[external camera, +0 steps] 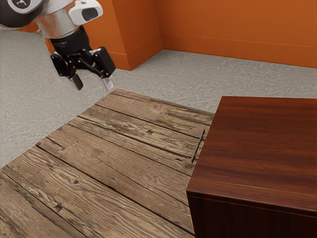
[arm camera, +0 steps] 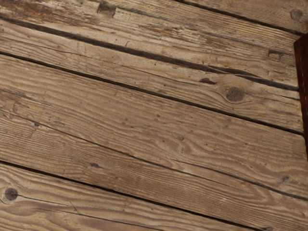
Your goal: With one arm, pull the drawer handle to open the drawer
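— Where is the gripper?
— At the exterior view's upper left; the gripper [external camera: 93,83] hangs from the arm [external camera: 59,20], raised in the air and pointing down; its fingers [external camera: 77,82] are spread apart, with nothing between them.
— And what lies under it?
— The wrist view looks down on the weathered planks of the table [arm camera: 144,134]; a dark red sliver of the cabinet [arm camera: 303,86] shows beside them.
— Where is the handle?
— On the cabinet [external camera: 257,144], which stands on the table at the exterior view's right; the handle [external camera: 198,146] is a thin metal bar, seen edge-on, fixed to the face turned toward the exterior view's left; it sits close against that face, just below the top edge.
— Is the gripper near it?
— No; it is well apart from the handle, with a wide stretch of planks between them.
— Can the cabinet's front be read?
— Hardly; that face is turned away from the camera; the top and a dark side panel show.
— And around the table?
— A grey floor [external camera: 198,79]; beyond it, an orange wall [external camera: 237,25].
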